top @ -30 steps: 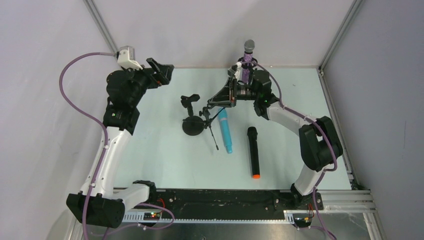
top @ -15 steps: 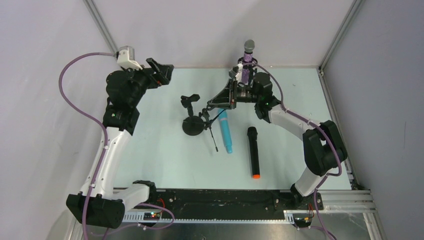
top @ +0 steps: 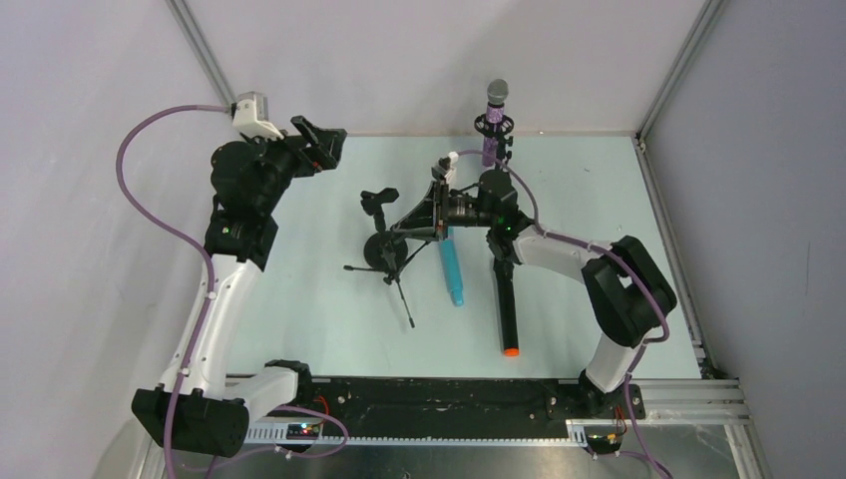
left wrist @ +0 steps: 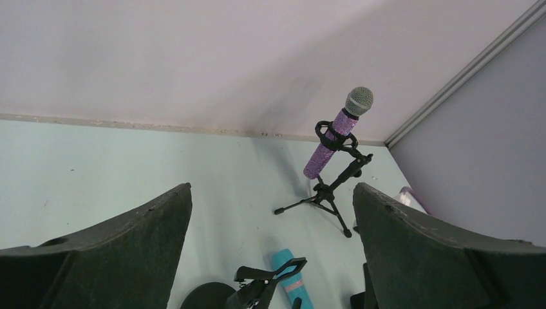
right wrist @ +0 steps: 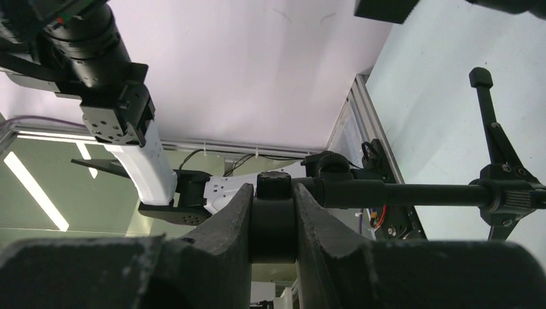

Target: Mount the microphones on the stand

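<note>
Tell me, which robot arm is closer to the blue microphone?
Right. The right tool holds a tripod stand beside the blue microphone; the left tool hangs far away, back-left.

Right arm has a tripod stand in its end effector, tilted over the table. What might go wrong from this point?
The right end effector grips the tripod stand only by a small collar near one end, so the long stand may pivot or slip. Its spread legs hang right by the round-base stand and could snag or topple it. The light-blue microphone lies loose close by the end effector; a brush might roll it away.
</note>
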Controlling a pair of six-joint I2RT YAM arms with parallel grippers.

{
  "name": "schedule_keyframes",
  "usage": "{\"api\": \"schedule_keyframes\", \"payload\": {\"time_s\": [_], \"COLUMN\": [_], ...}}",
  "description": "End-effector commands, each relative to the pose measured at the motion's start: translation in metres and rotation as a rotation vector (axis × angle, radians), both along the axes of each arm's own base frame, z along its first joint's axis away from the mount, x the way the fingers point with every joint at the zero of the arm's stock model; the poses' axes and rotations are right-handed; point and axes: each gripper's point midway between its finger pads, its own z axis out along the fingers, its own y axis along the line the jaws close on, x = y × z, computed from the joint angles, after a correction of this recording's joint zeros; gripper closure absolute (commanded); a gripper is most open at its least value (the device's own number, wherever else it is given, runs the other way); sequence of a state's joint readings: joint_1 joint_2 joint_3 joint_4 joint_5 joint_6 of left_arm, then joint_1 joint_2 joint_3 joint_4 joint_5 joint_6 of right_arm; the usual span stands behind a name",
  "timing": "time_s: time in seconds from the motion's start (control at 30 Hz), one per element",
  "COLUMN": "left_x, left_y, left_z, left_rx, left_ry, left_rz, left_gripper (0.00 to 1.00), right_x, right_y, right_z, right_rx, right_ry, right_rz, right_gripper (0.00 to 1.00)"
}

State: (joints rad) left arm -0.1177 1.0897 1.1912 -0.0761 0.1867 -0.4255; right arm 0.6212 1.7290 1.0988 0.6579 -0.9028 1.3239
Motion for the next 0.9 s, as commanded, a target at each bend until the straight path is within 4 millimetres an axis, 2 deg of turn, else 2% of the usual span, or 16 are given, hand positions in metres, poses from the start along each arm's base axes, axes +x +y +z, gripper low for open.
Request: {"api": "schedule_keyframes", "payload": {"time_s": [0.0,0.3,0.43,0.6,0.77,0.83,0.87], "left_x": [-0.007,-0.009,-0.01,-0.009,-0.008,-0.008,-0.008], "left_y": [0.002,0.003,0.003,0.003,0.001,0.002,0.002], "left_z": [0.017,0.019,0.02,0.02,0.018,0.018,0.018], "left_rx": [0.01,0.014,0.015,0.015,0.013,0.013,0.013], "left_ry": [-0.066,-0.073,-0.076,-0.075,-0.07,-0.068,-0.068], "left_rz": [0.007,0.011,0.011,0.012,0.006,0.006,0.007], "left_gripper": [0.02,0.02,0.02,0.02,0.02,0.02,0.02], "right_x": [-0.001,0.0,0.004,0.011,0.015,0.017,0.017], "right_y": [0.013,0.035,0.035,0.03,0.02,0.018,0.018], "right_z": [0.018,-0.016,-0.029,-0.054,-0.067,-0.067,-0.068], "right_rx": [0.114,0.129,0.101,0.038,0.059,0.075,0.078], "right_ry": [-0.033,0.04,0.047,0.068,0.108,0.117,0.121], "right_rz": [-0.038,-0.054,-0.101,-0.196,-0.268,-0.283,-0.284], "right_gripper": [1.0,1.0,1.0,1.0,0.82,0.69,0.6]}}
